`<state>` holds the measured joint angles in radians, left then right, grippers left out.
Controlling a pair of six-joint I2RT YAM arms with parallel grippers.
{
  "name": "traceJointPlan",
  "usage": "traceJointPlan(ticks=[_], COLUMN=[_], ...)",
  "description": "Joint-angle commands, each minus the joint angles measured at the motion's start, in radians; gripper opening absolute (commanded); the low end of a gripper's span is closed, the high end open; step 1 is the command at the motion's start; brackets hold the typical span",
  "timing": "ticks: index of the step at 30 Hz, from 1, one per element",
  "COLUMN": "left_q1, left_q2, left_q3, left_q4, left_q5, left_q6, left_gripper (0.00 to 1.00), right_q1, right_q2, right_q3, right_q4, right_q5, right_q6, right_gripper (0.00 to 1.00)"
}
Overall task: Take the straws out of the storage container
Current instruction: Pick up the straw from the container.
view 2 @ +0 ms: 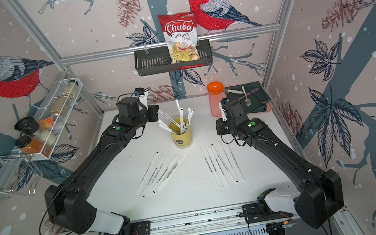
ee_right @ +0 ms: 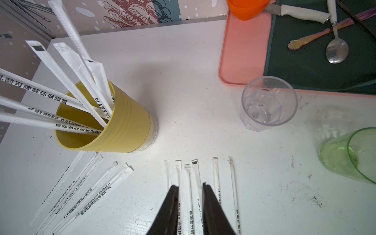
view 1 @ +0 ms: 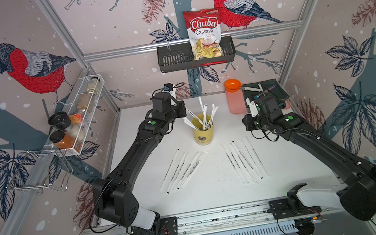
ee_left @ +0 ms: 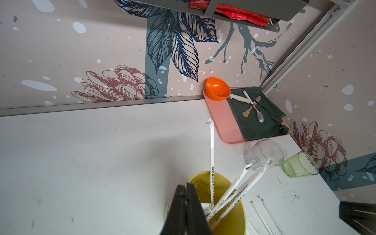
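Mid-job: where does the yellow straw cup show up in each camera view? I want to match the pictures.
Both top views: yellow cup mid-table, between the two arms.
Left wrist: at the picture's bottom edge, right of middle.
Right wrist: left side of the picture, mid-height.
Shared landmark: the pink tray, in all four views.

Small dark print is carried by the long white paper-wrapped straws (ee_right: 40,90). The ribbed plastic storage cup (ee_right: 130,126) is coloured pale yellow. Dark green is shown by the folded cloth (ee_right: 305,67), salmon pink by the flat tray (ee_right: 244,50), bright orange by the small bowl (ee_right: 246,8).
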<state>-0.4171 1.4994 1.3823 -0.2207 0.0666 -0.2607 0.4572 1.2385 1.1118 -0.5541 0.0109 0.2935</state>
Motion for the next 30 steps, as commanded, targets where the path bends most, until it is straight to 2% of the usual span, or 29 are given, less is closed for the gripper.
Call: traceJointPlan(ticks=[1, 8, 21, 25, 30], left_q1=[-0.002, -0.011, -0.028, -0.071, -0.18], left_q2=[-0.031, -0.089, -0.14, -0.189, -0.2], left_q3=[0.003, 0.024, 0.193, 0.258, 0.398], left_q4=[-0.005, 0.027, -0.217, -0.3, -0.54], left_q5=[-0.064, -0.079, -0.195, -0.144, -0.119], left_q6=[0.044, 0.071, 0.174, 0.221, 0.247], left_gripper=[0.08, 0.08, 0.04, 0.0, 0.0], right_q1=[0.005, 0.014, 0.024, 0.031, 0.041], right_q2=[-0.008, -0.021, -0.053, -0.064, -0.081], right_q3=[-0.007, -0.024, -0.046, -0.056, -0.073], right_q4=[0.028, 0.04, 0.05, 0.056, 0.061], right_q5=[0.001, 0.0, -0.005, -0.006, -0.01], right_q6=[0.01, 0.018, 0.025, 0.03, 0.037], right_gripper=[0.25, 0.25, 0.25, 0.25, 0.25])
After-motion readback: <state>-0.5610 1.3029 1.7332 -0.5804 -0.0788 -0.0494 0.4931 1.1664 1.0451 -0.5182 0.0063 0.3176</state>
